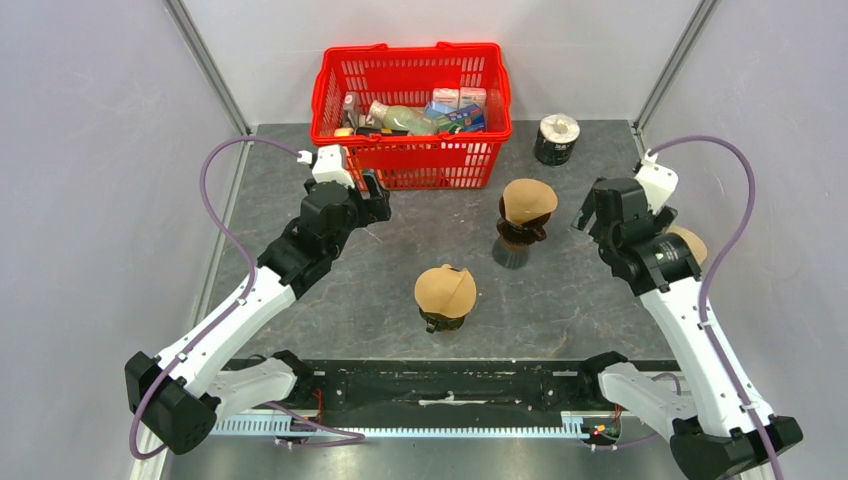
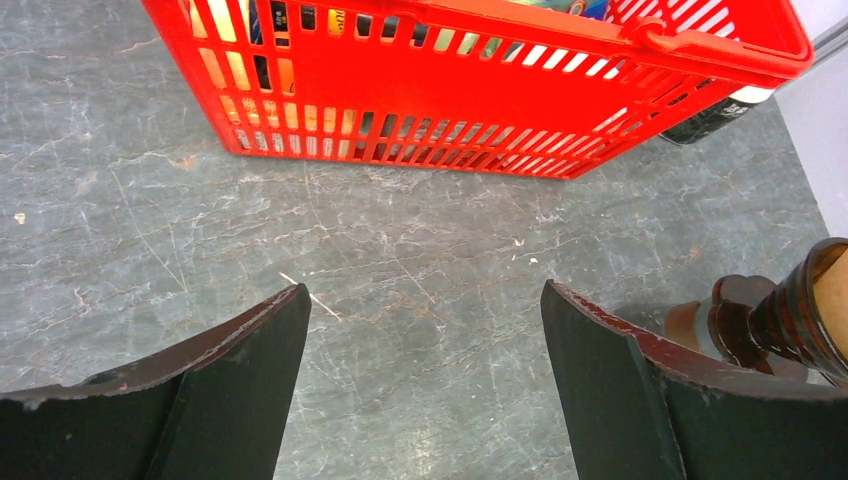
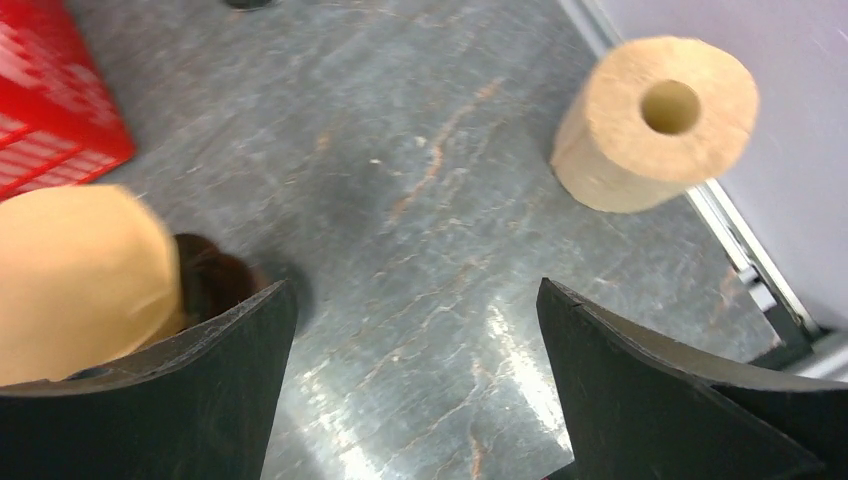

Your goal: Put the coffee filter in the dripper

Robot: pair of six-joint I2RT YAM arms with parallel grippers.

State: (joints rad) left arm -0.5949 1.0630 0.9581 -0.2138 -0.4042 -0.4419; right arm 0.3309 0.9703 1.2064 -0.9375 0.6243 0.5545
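Only the top view shows 2 filter-capped drippers. The coffee filter (image 1: 529, 198) sits on the dark dripper (image 1: 520, 238) just in front of the right corner of the red basket (image 1: 410, 165), and a second filter (image 1: 446, 289) stands farther in front of the basket. Only the right wrist view shows the tan roll (image 3: 655, 120) whole, lying on the desk (image 3: 430, 150). There the coffee filter (image 3: 80, 280) lies outside the jaws, beside 1 finger. The right arm (image 1: 690, 320) angles toward the basket, jaws wide apart and empty. The left arm (image 1: 250, 300) reaches to the basket's front wall, jaws likewise spread and empty.
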